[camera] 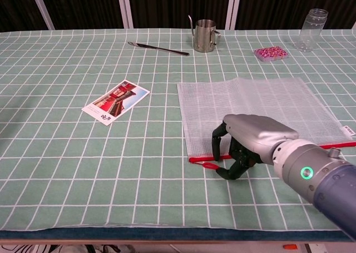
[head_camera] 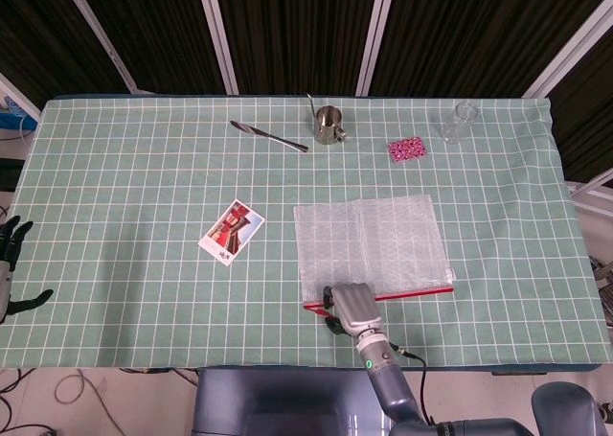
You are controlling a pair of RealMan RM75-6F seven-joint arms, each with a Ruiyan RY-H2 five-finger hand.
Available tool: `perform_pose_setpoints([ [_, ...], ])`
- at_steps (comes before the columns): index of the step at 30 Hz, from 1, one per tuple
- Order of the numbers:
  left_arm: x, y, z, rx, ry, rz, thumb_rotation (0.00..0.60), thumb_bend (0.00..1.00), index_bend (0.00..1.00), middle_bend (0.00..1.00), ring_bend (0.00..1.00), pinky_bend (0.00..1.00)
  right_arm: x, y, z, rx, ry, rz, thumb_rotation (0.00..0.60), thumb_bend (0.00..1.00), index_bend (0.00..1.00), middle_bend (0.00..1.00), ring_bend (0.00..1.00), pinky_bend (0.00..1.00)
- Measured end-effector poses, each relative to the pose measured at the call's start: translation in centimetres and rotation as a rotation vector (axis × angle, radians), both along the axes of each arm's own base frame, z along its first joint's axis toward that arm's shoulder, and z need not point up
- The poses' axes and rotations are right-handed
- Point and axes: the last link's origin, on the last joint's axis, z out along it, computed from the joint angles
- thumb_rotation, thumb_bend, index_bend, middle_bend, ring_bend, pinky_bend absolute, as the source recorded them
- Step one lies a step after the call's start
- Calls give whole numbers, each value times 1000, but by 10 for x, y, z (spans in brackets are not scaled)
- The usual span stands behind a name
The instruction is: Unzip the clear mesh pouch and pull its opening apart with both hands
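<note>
while your right hand (camera: 245, 147) sits curled over the near left end of the pouch's red zipper (camera: 267, 152), i can't tell if the fingers (camera: 218, 143) actually have the red pull tab (camera: 210, 165) or are just closed around air next to it. the tab shows poking out by the fingertips in the chest view, so contact looks marginal at best. the clear mesh pouch (head_camera: 369, 244) lies flat on the worktop (head_camera: 144, 206), right of centre near the front edge, zipper still closed along its near side. main risk: nothing is pinning the pouch, since your left hand (head_camera: 11, 263) is parked off the far left edge with fingers spread, holding nothing. drag the slider now and the whole pouch likely slides with it instead of unzipping. second risk: a weak pinch slips off that small tab. third: the fingers down at the zipper line could jam the slider's travel. bring the left hand in to anchor first.
</note>
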Motion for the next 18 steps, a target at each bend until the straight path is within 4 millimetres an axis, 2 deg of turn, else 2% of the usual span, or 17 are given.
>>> perform_pose_setpoints([
  [14, 0, 0, 0, 2, 2, 2, 600, 63, 0, 0, 0, 0, -5, 2, -5, 2, -6, -14, 600, 407, 548, 1000, 1000, 936],
  [18, 0, 0, 0, 4, 0, 3, 600, 63, 0, 0, 0, 0, -6, 2, -7, 2, -5, -17, 600, 446, 567, 1000, 1000, 936],
])
